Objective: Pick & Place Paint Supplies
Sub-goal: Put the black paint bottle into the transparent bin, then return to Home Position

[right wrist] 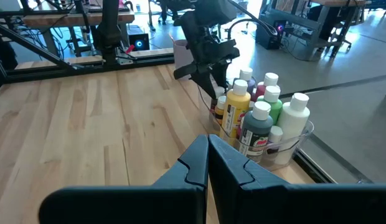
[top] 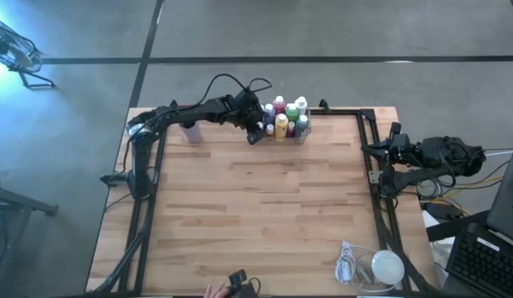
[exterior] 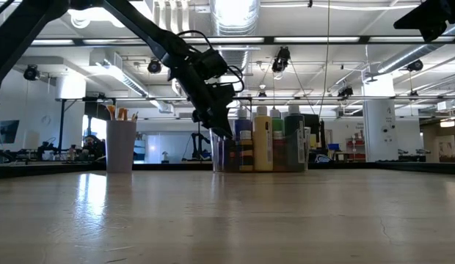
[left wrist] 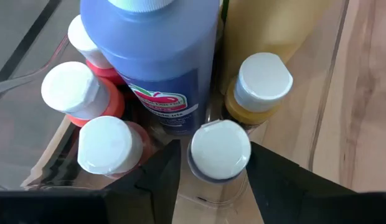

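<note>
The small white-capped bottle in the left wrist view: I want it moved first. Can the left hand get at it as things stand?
Probably yes. The left hand hangs over the small white-capped bottle, a finger on each side, though a big blue bottle crowds it.

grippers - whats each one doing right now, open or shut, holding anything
left gripper: open, fingers either side of a small white-capped bottle in the clear tray; no grip visible.
right gripper: shut, empty, waiting at the table's right edge.

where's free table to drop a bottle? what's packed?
Free: the wide middle of the table, between the clear tray at the far edge and the white lump with cord at the near right corner. Crowded: the tray, packed with paint bottles, left gripper over its left end; purple cup at far left.
</note>
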